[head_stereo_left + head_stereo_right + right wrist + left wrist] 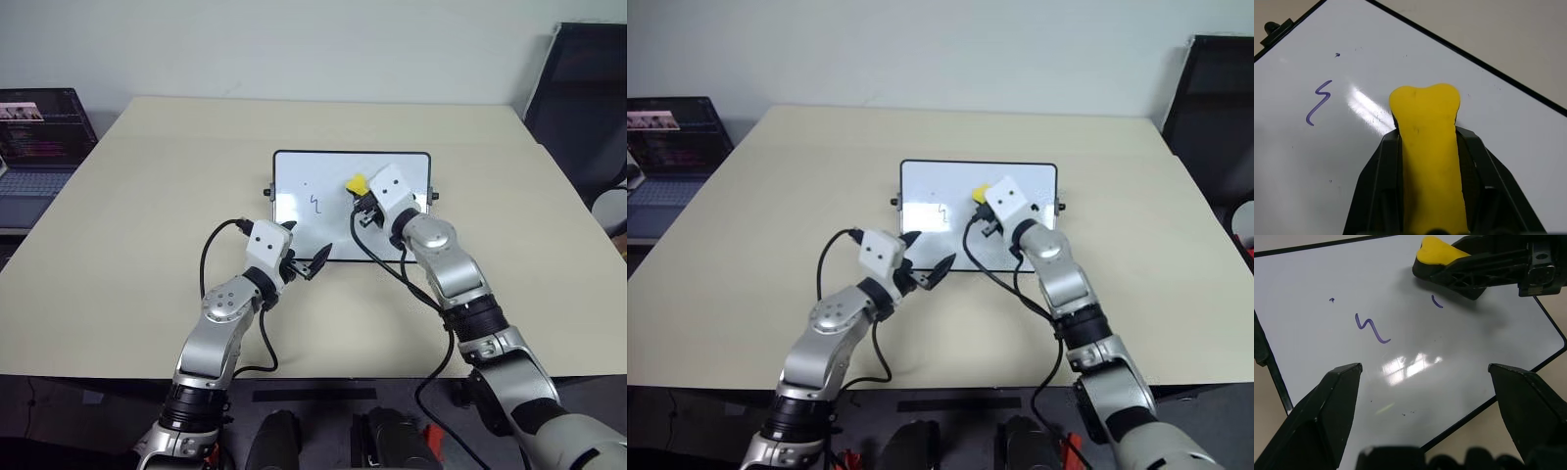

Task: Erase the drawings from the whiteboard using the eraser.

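Observation:
The whiteboard (294, 186) lies flat in the middle of the table. On its left half is a thin purple squiggle drawing (1371, 329), also in the right wrist view (1319, 103). A short curved mark (1437, 302) sits right beside the eraser, and a tiny dot (1331, 299) lies further off. My right gripper (1430, 142) is shut on the yellow eraser (356, 183), low over the board's right half; whether it touches the board I cannot tell. My left gripper (307, 245) stands open and empty over the board's near edge.
An open laptop (34, 137) sits beyond the beige table (147, 245) at the far left. A black chair (583, 98) stands at the back right. Black cables loop from both wrists over the table's near part.

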Available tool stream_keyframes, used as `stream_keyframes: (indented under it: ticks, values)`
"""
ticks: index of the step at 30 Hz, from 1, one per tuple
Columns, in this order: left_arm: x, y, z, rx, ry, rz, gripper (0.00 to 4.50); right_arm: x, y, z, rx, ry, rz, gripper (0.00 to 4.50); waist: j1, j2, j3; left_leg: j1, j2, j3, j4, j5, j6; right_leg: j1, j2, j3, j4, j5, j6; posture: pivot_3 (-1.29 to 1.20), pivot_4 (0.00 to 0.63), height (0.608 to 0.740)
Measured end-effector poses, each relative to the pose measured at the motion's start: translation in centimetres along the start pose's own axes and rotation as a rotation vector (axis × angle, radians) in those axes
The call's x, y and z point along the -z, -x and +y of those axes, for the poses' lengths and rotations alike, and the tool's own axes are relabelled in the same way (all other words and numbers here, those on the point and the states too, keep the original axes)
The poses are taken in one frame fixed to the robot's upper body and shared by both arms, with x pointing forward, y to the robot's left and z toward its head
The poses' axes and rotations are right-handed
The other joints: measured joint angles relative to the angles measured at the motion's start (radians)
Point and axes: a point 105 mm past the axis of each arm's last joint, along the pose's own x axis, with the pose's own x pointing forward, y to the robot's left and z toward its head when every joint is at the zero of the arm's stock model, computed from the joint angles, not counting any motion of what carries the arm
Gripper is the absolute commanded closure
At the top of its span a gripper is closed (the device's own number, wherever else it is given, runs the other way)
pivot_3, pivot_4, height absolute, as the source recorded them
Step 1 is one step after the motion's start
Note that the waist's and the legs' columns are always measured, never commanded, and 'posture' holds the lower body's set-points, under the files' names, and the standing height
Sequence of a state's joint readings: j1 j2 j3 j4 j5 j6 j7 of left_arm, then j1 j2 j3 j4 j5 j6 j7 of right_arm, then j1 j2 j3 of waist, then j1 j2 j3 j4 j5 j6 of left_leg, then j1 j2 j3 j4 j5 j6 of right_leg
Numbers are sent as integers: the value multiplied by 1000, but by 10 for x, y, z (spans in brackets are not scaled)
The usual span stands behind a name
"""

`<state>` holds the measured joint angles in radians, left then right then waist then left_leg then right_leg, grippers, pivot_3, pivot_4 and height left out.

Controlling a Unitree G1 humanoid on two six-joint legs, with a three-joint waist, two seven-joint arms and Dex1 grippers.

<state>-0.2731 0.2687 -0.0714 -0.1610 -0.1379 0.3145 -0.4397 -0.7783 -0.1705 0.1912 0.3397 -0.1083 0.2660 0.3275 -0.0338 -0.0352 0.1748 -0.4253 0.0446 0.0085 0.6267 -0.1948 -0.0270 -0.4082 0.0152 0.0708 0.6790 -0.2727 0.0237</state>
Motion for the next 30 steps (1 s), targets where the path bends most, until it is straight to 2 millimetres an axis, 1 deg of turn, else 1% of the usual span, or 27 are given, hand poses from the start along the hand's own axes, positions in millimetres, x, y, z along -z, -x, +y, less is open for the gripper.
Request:
stream_keyframes:
  ticks: [3,9,12,21,30]
  values:
    - [1,0,0,-1,1,5,0,11,-3,7,-19,9,34,3416,-1,0,0,0,0,0,0,0,0,0,0,0,0,0,0,0,150,740]
    - [-7,2,0,-9,-10,-15,0,13,-2,11,-43,46,59,3416,-1,0,0,0,0,0,0,0,0,0,0,0,1,0,0,0,150,740]
    - [-4,2,0,-11,-4,-3,0,18,3,13,-55,51,74,3416,0,0,0,0,0,0,1,0,0,0,0,0,1,0,0,0,150,740]
    - [-3,4,-1,-13,-1,0,0,39,30,17,-63,40,137,3416,1,0,-1,1,0,-1,2,0,0,2,0,-1,1,-1,2,0,150,740]
    - [-4,3,-3,-8,2,-3,0,44,37,15,-61,47,159,3416,3,0,-1,2,0,-1,2,0,0,3,0,0,1,-3,4,0,150,740]
